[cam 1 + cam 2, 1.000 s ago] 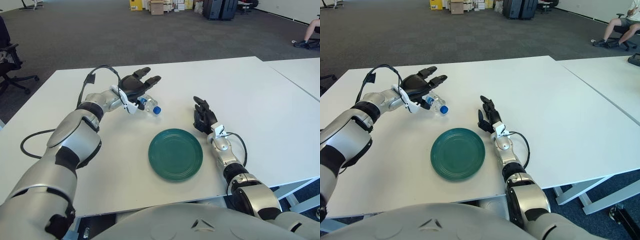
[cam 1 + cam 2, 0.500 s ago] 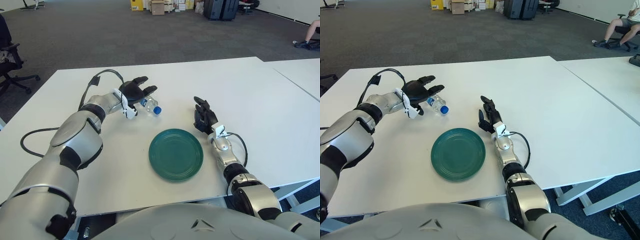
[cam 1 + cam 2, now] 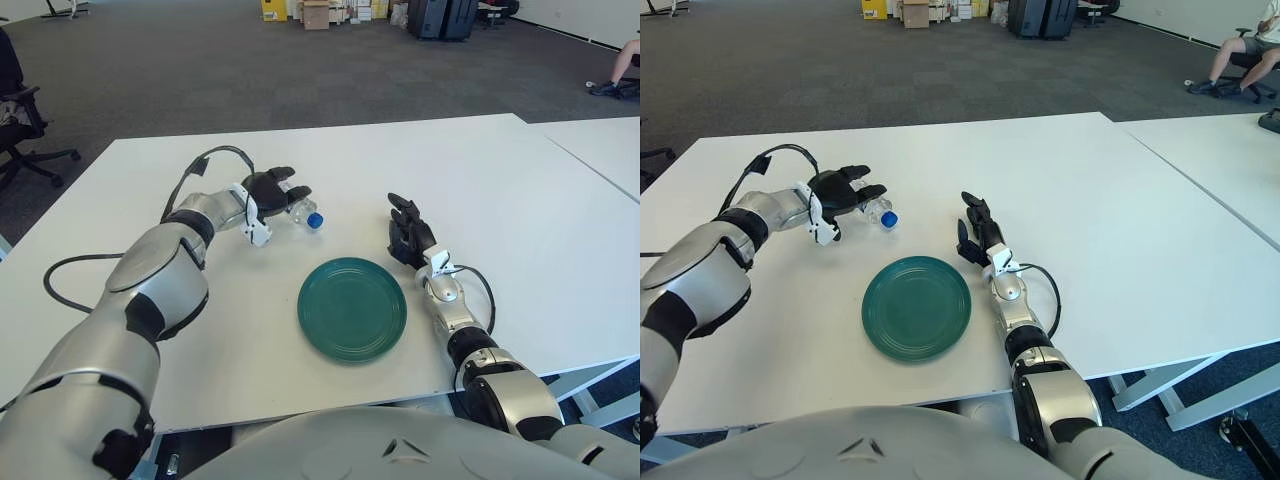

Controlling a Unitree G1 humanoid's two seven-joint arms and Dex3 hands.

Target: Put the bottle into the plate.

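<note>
The white table [image 3: 520, 190] carries the green plate [image 3: 351, 308], which holds nothing. The left hand [image 3: 268, 190] lies over the bottle [image 3: 303, 213], fingers draped but not clamped. The right hand [image 3: 408, 234], fingers extended, shows beside the plate's right. Grasp, transfer and placement remain.

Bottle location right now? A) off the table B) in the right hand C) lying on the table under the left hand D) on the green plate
C: the bottle lies on its side on the white table, blue cap toward the plate, with the left hand over its body; the plate holds nothing.
</note>
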